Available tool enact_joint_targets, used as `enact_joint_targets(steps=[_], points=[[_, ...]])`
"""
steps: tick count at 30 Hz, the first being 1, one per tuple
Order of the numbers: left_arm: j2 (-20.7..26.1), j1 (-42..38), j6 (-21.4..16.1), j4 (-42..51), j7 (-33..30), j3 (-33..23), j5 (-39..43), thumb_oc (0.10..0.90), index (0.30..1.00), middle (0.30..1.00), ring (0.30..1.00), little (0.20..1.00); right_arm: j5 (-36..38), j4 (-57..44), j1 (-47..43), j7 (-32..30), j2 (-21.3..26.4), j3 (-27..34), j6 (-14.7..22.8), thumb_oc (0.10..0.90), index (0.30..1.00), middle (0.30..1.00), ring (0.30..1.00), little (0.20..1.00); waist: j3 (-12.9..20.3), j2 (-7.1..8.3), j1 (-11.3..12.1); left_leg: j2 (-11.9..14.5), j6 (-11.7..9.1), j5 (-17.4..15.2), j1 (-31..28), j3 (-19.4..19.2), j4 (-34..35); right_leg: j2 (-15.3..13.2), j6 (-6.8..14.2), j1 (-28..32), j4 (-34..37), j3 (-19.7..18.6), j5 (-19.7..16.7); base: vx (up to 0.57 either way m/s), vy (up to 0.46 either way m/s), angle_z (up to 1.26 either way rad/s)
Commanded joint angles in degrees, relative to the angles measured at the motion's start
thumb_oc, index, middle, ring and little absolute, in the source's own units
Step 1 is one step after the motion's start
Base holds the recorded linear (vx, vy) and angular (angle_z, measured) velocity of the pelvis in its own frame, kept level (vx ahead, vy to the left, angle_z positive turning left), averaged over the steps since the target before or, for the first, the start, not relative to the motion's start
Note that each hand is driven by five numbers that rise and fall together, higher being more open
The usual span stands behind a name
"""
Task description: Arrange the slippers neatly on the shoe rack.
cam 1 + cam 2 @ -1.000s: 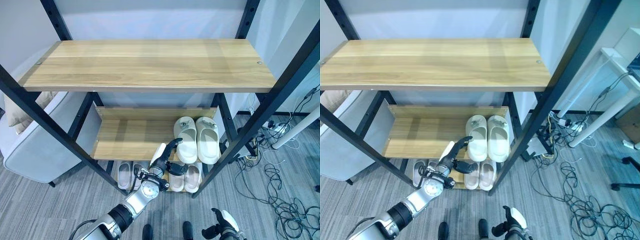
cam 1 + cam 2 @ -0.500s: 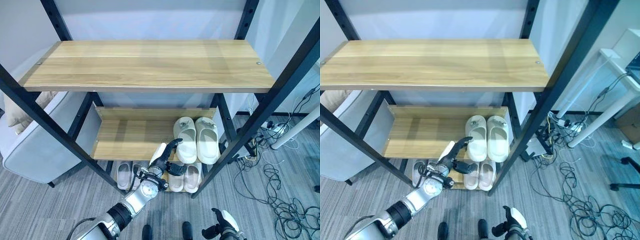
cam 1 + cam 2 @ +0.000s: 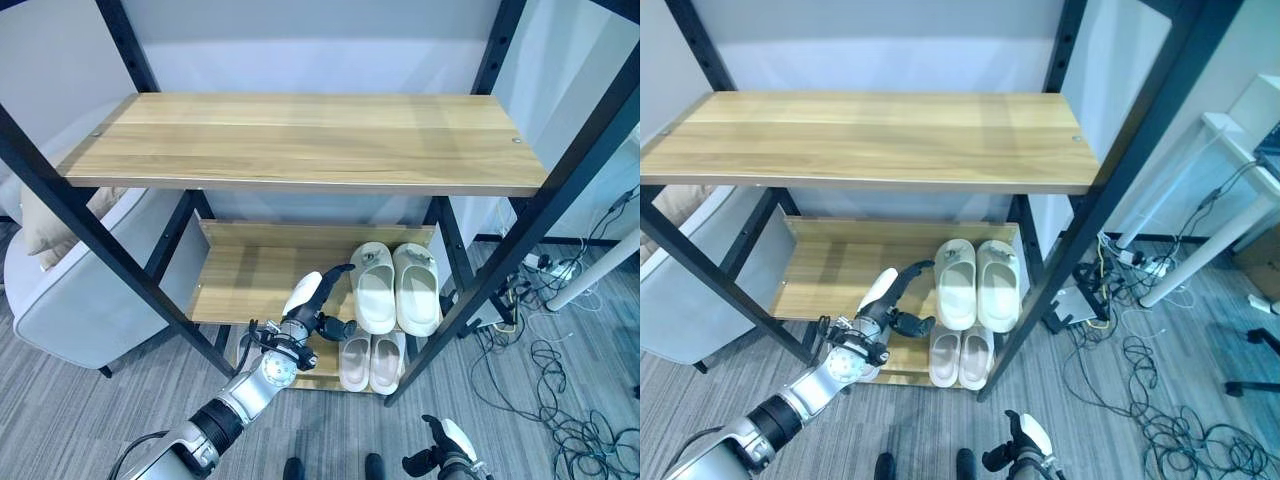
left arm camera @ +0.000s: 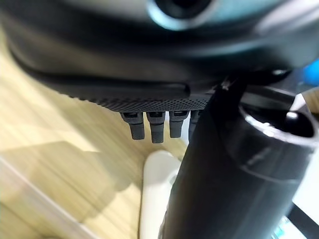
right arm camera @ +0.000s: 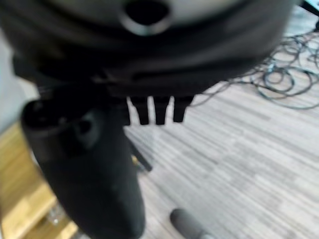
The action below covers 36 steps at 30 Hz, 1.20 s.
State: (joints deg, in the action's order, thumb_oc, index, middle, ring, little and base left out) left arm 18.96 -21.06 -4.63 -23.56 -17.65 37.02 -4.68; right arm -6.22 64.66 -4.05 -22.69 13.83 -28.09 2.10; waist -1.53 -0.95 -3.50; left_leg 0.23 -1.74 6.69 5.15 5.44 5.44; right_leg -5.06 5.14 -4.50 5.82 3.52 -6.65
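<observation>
A pair of cream slippers (image 3: 397,287) lies side by side, toes to the back, at the right end of the rack's middle shelf (image 3: 250,285). My left hand (image 3: 306,312) is open just left of the pair, at the shelf's front edge. Its fingers point at the nearer slipper, its thumb is spread below them, and it holds nothing. In the left wrist view that slipper's pale edge (image 4: 152,199) shows past the straight fingers (image 4: 150,127). A second pale pair (image 3: 370,362) sits on the bottom shelf under the first. My right hand (image 3: 442,459) hangs low and open, over the floor.
The wide top shelf (image 3: 300,140) is bare wood and overhangs the middle one. Black slanted rack posts (image 3: 100,240) cross in front on both sides. A grey armchair (image 3: 60,300) stands to the left. Loose cables (image 3: 560,390) lie on the floor to the right.
The camera has shifted a little. My left hand has drawn slightly to the left, away from the middle-shelf pair. The slippers have not moved.
</observation>
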Motion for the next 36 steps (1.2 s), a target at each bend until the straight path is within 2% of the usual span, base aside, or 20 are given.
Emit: enact_joint_targets(steps=[1,5,6,7,8,9,10,11,14,18,19,21,25,26,28,29,31,34,35,36], points=[[1.40,-1.74,-5.19,6.56,-1.22,-5.57,-1.64,0.800,0.900,0.900,0.900,0.900,-1.28,-0.32,-1.17,-0.89,0.56,2.78,0.85,0.800,0.900,0.900,0.900,0.900,2.47,-0.45,2.65,-0.72,0.18,-5.20,0.84,-1.92,-0.44,1.69,0.81,0.79,-0.82,2.23,8.16,-0.03,0.010,0.01],[4.10,2.41,-5.74,9.97,-1.01,-9.21,-0.84,0.800,0.900,0.900,0.900,0.900,-1.76,-0.60,-0.46,-0.62,0.17,3.28,0.58,0.800,0.900,0.900,0.900,0.900,2.81,-0.11,3.55,-0.83,0.07,-5.12,0.66,-1.50,-0.44,1.61,0.78,1.38,-0.82,2.92,8.22,-0.03,0.005,0.10],[6.08,5.61,-6.61,12.60,-1.45,-12.60,-0.20,0.800,0.900,0.900,0.900,0.900,-2.29,-0.63,-0.39,-0.55,0.05,3.92,0.39,0.800,0.900,0.900,0.900,0.900,2.95,0.04,4.51,-1.01,0.02,-5.04,0.62,-1.13,-0.44,1.58,0.79,1.64,-0.82,3.46,8.17,-0.02,0.008,0.14],[6.21,5.84,-6.51,12.87,-1.36,-12.74,-0.16,0.800,0.900,0.900,0.900,0.900,-2.31,-0.64,-0.35,-0.55,0.01,3.82,0.38,0.800,0.900,0.900,0.900,0.900,2.98,0.06,4.40,-1.02,0.02,-5.05,0.59,-1.11,-0.44,1.57,0.79,1.67,-0.82,3.48,8.18,-0.05,0.012,0.07],[7.51,10.35,-7.54,16.27,-1.81,-16.83,2.44,0.800,0.900,0.900,0.900,0.900,-2.66,-1.02,-0.19,-0.75,0.27,4.67,0.05,0.800,0.900,0.900,0.900,0.900,3.05,0.32,5.35,-1.13,0.06,-4.98,0.45,-0.73,-0.44,1.56,0.81,1.92,-0.82,3.99,8.15,-0.02,0.003,0.04],[7.58,10.55,-7.45,16.48,-1.73,-16.94,2.48,0.800,0.900,0.900,0.900,0.900,-2.66,-1.04,-0.14,-0.74,0.26,4.59,0.04,0.800,0.900,0.900,0.900,0.900,3.10,0.33,5.28,-1.14,0.06,-4.99,0.43,-0.72,-0.44,1.56,0.81,1.94,-0.82,4.00,8.16,-0.04,0.000,0.04],[8.13,14.69,-8.86,18.12,-1.24,-20.18,6.22,0.800,0.900,0.900,0.900,0.900,-2.65,-0.69,-0.43,-0.63,0.50,5.59,-0.12,0.800,0.900,0.900,0.900,0.900,3.23,0.66,6.50,-1.17,0.14,-4.92,0.24,-0.34,-0.44,1.54,0.78,2.29,-0.82,4.44,8.23,-0.02,-0.003,0.09],[8.20,14.84,-8.80,18.28,-1.16,-20.28,6.29,0.800,0.900,0.900,0.900,0.900,-2.65,-0.68,-0.40,-0.62,0.48,5.53,-0.11,0.800,0.900,0.900,0.900,0.900,3.26,0.68,6.46,-1.17,0.14,-4.93,0.21,-0.34,-0.44,1.54,0.78,2.31,-0.82,4.43,8.24,-0.02,-0.002,0.13],[9.50,21.68,-9.69,22.82,3.38,-25.23,16.10,0.800,0.900,0.900,0.900,0.900,-3.13,0.03,-0.04,0.22,0.70,6.66,-0.57,0.800,0.900,0.900,0.900,0.900,3.80,1.01,8.12,-1.27,0.31,-4.92,-0.25,0.24,-0.44,1.49,0.70,3.22,-0.82,5.06,8.39,0.00,-0.003,0.17],[9.92,24.72,-9.02,24.71,7.23,-26.45,21.34,0.800,0.900,0.900,0.900,0.900,-3.81,0.62,0.45,0.86,0.29,6.65,-1.09,0.800,0.900,0.900,0.900,0.900,4.18,1.06,8.80,-1.35,0.36,-4.89,-0.61,0.70,-0.44,1.48,0.61,3.95,-0.82,5.66,8.58,0.00,-0.005,0.17],[9.35,26.42,-8.24,25.33,9.64,-26.68,26.08,0.800,0.900,0.900,0.900,0.900,-4.32,0.71,0.75,1.19,0.16,6.66,-1.42,0.800,0.900,0.900,0.900,0.900,4.26,0.93,9.15,-1.35,0.36,-4.82,-0.74,0.95,-0.44,1.47,0.55,4.17,-0.82,5.95,8.66,-0.01,-0.004,0.16],[9.07,27.05,-7.82,25.26,10.44,-26.78,27.66,0.800,0.900,0.900,0.900,0.900,-4.55,0.74,0.87,1.25,0.04,6.61,-1.55,0.800,0.900,0.900,0.900,0.900,4.32,0.90,9.19,-1.34,0.35,-4.77,-0.82,1.07,-0.44,1.47,0.48,4.30,-0.82,6.13,8.71,-0.01,-0.002,0.06],[7.72,30.87,-5.76,22.46,15.59,-27.97,38.17,0.800,0.900,0.900,0.900,0.900,-5.69,1.09,1.18,1.90,-0.15,6.61,-1.99,0.800,0.900,0.900,0.900,0.900,4.28,0.58,9.47,-1.32,0.29,-4.45,-0.79,1.47,-0.44,1.57,0.21,4.46,-0.82,6.58,8.74,0.00,0.000,0.00],[7.74,30.90,-5.76,22.46,15.63,-28.00,38.22,0.800,0.900,0.900,0.900,0.900,-5.69,1.09,1.19,1.90,-0.16,6.59,-1.99,0.800,0.900,0.900,0.900,0.900,4.29,0.58,9.45,-1.31,0.29,-4.45,-0.79,1.47,-0.44,1.58,0.21,4.46,-0.82,6.58,8.74,0.00,0.000,0.00],[6.39,32.79,-3.88,19.03,19.09,-28.60,44.66,0.800,0.900,0.900,0.900,0.900,-6.21,1.26,1.33,2.56,-0.16,6.49,-1.99,0.800,0.900,0.900,0.900,0.900,4.27,0.32,9.38,-1.28,0.31,-4.36,-0.82,1.32,-0.44,1.64,0.15,4.35,-0.82,6.40,8.67,-0.02,0.003,-0.01],[3.88,33.15,-0.98,8.74,21.42,-28.13,49.74,0.800,0.900,0.900,0.900,0.900,-6.29,1.64,1.75,3.89,-0.20,6.47,-1.83,0.800,0.900,0.900,0.900,0.900,4.28,0.12,8.91,-1.10,0.36,-4.31,-0.83,1.09,-0.44,1.75,-0.02,4.27,-0.82,6.16,8.74,-0.03,0.001,-0.01],[3.28,33.07,-0.92,5.97,21.16,-28.18,49.78,0.800,0.900,0.900,0.900,0.900,-6.34,1.60,1.92,4.25,-0.16,6.41,-1.88,0.800,0.900,0.900,0.900,0.900,4.26,0.08,8.66,-1.03,0.36,-4.35,-0.77,1.03,-0.44,1.77,-0.11,4.21,-0.82,6.18,8.75,-0.02,-0.004,-0.01],[0.25,32.16,-0.07,-5.50,19.20,-29.36,48.78,0.800,0.900,0.900,0.900,0.900,-5.54,1.13,2.52,4.93,0.03,6.36,-1.83,0.800,0.900,0.900,0.900,0.900,4.13,-0.07,7.64,-0.87,0.34,-4.43,-0.70,0.75,-0.44,1.86,-0.40,4.06,-0.82,6.17,8.86,-0.01,-0.003,-0.02],[-4.31,28.59,0.84,-22.96,15.34,-30.96,46.17,0.800,0.900,0.900,0.900,0.900,-4.15,1.13,2.70,5.38,0.70,6.89,-2.00,0.800,0.900,0.900,0.900,0.900,3.90,-0.27,6.56,-0.74,0.33,-4.48,-0.87,0.39,-0.44,1.96,-0.52,4.07,-0.82,5.90,8.98,-0.04,-0.007,-0.04],[-4.33,28.52,0.81,-23.03,15.36,-30.97,46.17,0.800,0.900,0.900,0.900,0.900,-4.15,1.13,2.66,5.39,0.72,6.90,-2.00,0.800,0.900,0.900,0.900,0.900,4.01,-0.28,6.50,-0.76,0.34,-4.39,-0.67,0.46,-0.44,1.94,-0.51,3.90,-0.82,5.96,8.92,-0.03,-0.003,-0.03]])
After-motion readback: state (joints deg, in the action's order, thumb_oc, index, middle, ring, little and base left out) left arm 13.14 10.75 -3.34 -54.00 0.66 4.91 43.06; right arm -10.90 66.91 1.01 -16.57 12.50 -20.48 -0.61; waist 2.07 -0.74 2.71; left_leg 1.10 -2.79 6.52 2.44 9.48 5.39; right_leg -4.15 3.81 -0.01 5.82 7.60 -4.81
